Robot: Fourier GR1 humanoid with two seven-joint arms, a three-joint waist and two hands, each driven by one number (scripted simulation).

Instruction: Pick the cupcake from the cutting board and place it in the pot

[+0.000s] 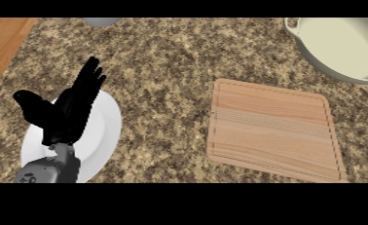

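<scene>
Left hand rests open at lower left over a white plate. Cutting board lies bare; no cupcake shows. Pot sits upper right, so placement looks done.

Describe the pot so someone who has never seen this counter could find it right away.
Start at the wooden cutting board on the right of the speckled counter. Beyond its far right corner, cut off by the view's edge, sits the pot: pale cream, round, deep-walled, unlike the flat white plate at left.
</scene>
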